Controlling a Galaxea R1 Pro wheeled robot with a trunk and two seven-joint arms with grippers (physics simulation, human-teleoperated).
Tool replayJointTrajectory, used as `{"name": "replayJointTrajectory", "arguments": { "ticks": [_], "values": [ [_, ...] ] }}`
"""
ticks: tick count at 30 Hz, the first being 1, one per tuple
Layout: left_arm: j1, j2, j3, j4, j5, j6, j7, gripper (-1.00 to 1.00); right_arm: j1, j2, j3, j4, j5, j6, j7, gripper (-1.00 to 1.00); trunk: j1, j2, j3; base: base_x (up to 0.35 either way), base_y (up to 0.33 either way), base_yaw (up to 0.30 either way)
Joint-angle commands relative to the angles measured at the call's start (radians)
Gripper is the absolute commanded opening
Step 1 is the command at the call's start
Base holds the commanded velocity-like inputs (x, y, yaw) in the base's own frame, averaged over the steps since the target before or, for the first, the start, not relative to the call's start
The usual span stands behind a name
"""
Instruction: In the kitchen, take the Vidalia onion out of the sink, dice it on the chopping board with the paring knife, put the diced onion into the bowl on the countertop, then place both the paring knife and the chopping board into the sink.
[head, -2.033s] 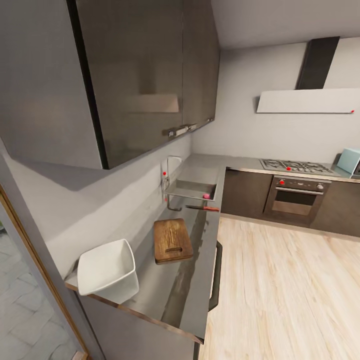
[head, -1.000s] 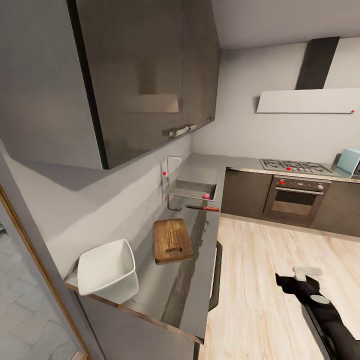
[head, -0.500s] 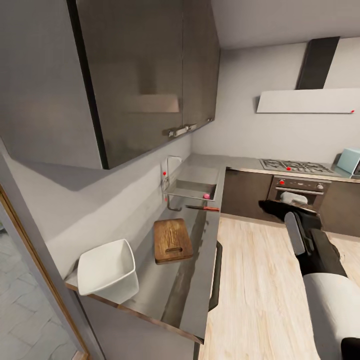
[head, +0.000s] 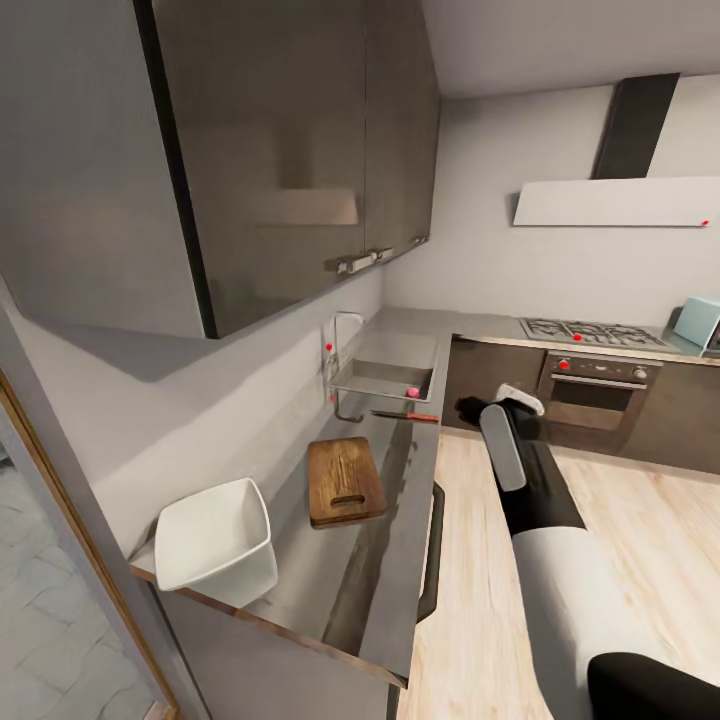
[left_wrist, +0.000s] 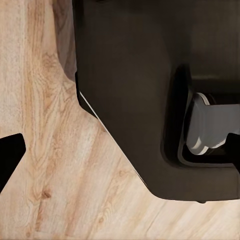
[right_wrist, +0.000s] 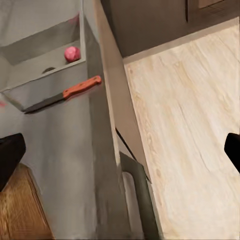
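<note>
No writing is legible; light wood floor (head: 600, 520); glossy grey countertop (head: 385, 520) carries chopping board (head: 345, 481), white bowl (head: 215, 540), red-handled paring knife (right_wrist: 64, 94); pink onion (right_wrist: 72, 53) sits in sink (head: 385, 378); right gripper (right_wrist: 120, 150) fingers apart; left gripper (left_wrist: 120, 155) likewise.

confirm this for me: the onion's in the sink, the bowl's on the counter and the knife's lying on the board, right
Not quite. The knife is not on the board; it lies on the counter between the board and the sink, as the head view shows. The right wrist view also shows it beside the sink. The onion is in the sink and the bowl is on the counter, as you said.
</note>
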Motion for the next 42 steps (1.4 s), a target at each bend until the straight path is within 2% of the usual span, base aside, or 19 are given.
{"name": "replayJointTrajectory", "arguments": {
  "ticks": [1,2,4,5,7,9,11,20,22,28,31,34,38,42],
  "values": [
    [0.0,0.0,0.0,-0.002,0.0,-0.001,0.0,1.0,-0.001,0.001,0.002,-0.001,-0.037,-0.003,-0.02,1.0,0.001,-0.002,-0.002,0.0,0.0,0.0],
    [0.0,0.0,0.0,-0.002,0.0,-0.001,0.0,1.0,-0.001,0.002,0.007,0.0,-0.115,-0.03,-0.044,1.0,0.001,-0.002,-0.002,0.0,0.0,0.0],
    [0.0,0.0,0.0,-0.002,0.0,-0.001,0.0,1.0,-0.002,0.003,0.01,0.0,-0.203,-0.081,-0.065,1.0,0.001,-0.002,-0.002,0.0,0.0,0.0],
    [0.0,0.0,0.0,-0.002,0.0,-0.001,0.0,1.0,-0.002,0.003,0.012,0.0,-0.231,-0.105,-0.076,1.0,0.001,-0.002,-0.002,0.0,0.0,0.0],
    [0.0,0.0,0.0,-0.002,0.0,-0.001,0.0,1.0,-0.002,0.004,0.013,0.0,-0.256,-0.134,-0.097,1.0,0.001,-0.002,-0.002,0.0,0.0,0.0],
    [0.0,0.0,0.0,-0.002,0.0,-0.001,0.0,1.0,-0.002,0.004,0.013,0.0,-0.266,-0.148,-0.114,1.0,0.001,-0.002,-0.002,0.0,0.0,0.0],
    [0.0,0.0,0.0,-0.002,0.0,-0.001,0.0,1.0,-0.002,0.004,0.014,0.001,-0.282,-0.185,-0.184,1.0,0.001,-0.002,-0.002,0.0,0.0,0.107],
    [0.0,0.0,0.0,-0.002,0.0,-0.001,0.0,1.0,-0.001,0.004,0.014,0.001,-0.3,-0.24,-0.239,1.0,0.001,-0.002,-0.001,0.0,0.0,0.245],
    [0.0,0.0,0.0,-0.002,0.0,-0.001,0.0,1.0,-0.001,0.004,0.014,0.001,-0.323,-0.242,-0.256,1.0,0.001,-0.002,-0.001,0.0,0.0,0.128],
    [0.0,0.0,0.0,-0.002,0.0,-0.001,0.0,1.0,-0.001,0.004,0.017,0.002,-0.431,-0.245,-0.314,1.0,0.001,-0.002,-0.001,0.0,0.0,0.041],
    [0.0,0.0,0.0,-0.002,0.0,-0.001,0.0,1.0,0.0,0.004,0.018,0.008,-0.453,-0.245,-0.333,1.0,0.001,-0.002,-0.001,0.0,0.0,0.009],
    [0.0,0.0,0.0,-0.002,0.0,-0.001,0.0,1.0,0.0,0.004,0.019,0.104,-0.483,-0.292,-0.353,1.0,0.001,-0.002,-0.001,0.0,0.0,0.003],
    [0.0,0.0,0.0,-0.002,0.0,-0.001,0.0,1.0,0.0,0.004,0.018,0.185,-0.504,-0.339,-0.352,1.0,0.001,-0.002,-0.001,0.0,0.0,0.032],
    [0.0,0.0,0.0,-0.002,0.0,-0.001,0.0,1.0,0.0,0.004,0.017,0.214,-0.51,-0.36,-0.351,1.0,0.001,-0.002,-0.001,0.0,0.0,0.027]
  ]
}}
